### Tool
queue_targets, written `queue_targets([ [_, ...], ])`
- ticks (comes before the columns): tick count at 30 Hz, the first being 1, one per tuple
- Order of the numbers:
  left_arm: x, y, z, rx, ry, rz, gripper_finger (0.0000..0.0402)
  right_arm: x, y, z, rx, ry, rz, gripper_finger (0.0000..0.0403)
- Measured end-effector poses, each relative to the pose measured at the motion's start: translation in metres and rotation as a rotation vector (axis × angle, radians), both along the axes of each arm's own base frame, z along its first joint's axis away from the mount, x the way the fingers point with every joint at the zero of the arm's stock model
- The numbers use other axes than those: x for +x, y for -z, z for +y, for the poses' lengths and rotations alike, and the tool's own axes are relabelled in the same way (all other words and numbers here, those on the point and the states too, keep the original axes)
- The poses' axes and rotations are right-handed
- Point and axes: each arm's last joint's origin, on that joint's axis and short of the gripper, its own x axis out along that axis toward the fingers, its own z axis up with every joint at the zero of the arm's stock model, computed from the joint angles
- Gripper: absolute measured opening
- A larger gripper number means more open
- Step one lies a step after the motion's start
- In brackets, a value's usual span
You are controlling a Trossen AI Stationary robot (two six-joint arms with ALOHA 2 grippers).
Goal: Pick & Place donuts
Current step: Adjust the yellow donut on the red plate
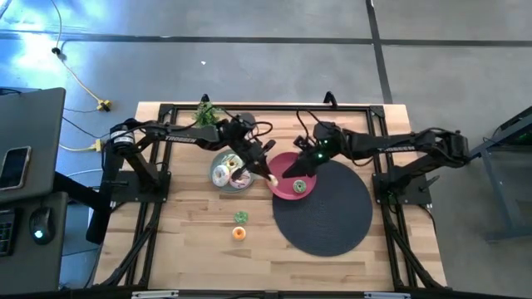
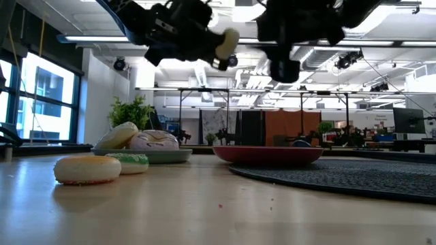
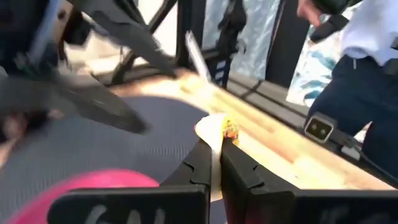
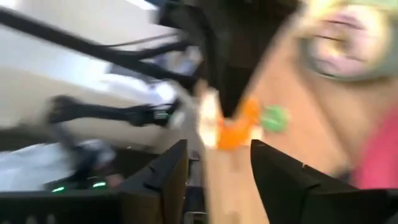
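My left gripper [image 1: 268,173] is shut on a pale iced donut with sprinkles [image 3: 214,127] and hangs in the air at the left rim of the pink plate [image 1: 281,193]. My right gripper [image 1: 296,169] hovers open above that plate and touches nothing. A pale green donut [image 1: 298,186] lies flat in the pink plate. Three more donuts [image 1: 223,174] [image 1: 242,175] lie in the grey-green plate [image 1: 218,158]. On the bare wood nearer the front lie a small green donut [image 1: 239,217] and a small orange one [image 1: 239,233]. My left gripper pinches the pale donut's rim [image 3: 213,138] between its two fingers [image 3: 200,163]. The donut stands on edge and sticks out past the fingertips. It is lifted clear, well above the table, as the low view shows at the donut [image 2: 228,41].
The big black round mat [image 1: 332,218] lies under the pink plate's right part, on the table's right half. A small potted plant [image 1: 204,110] stands at the far edge. A person [image 3: 367,68] stands beyond the table. Bare wood [image 1: 191,241] stretches along the near left.
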Motion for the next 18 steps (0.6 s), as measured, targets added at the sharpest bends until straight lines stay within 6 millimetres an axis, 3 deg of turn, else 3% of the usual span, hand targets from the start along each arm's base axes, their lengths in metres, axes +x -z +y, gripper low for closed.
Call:
queue_targets([
  [4, -0.002, 0.007, 0.001, 0.001, -0.056, 0.092, 0.0004, -0.024, 0.002, -0.002, -0.143, 0.180, 0.195, 0.0175],
  [8, 0.007, 0.028, 0.004, -0.036, -0.109, 0.171, 0.0002, -0.045, -0.010, -0.001, -0.230, 0.308, 0.252, 0.0176],
  [14, 0.033, 0.060, 0.012, -0.082, -0.173, 0.287, 0.0002, -0.068, -0.021, 0.007, -0.328, 0.397, 0.295, 0.0176],
  [18, 0.053, 0.063, 0.016, -0.084, -0.194, 0.338, 0.0002, -0.070, -0.022, 0.014, -0.346, 0.401, 0.306, 0.0176],
])
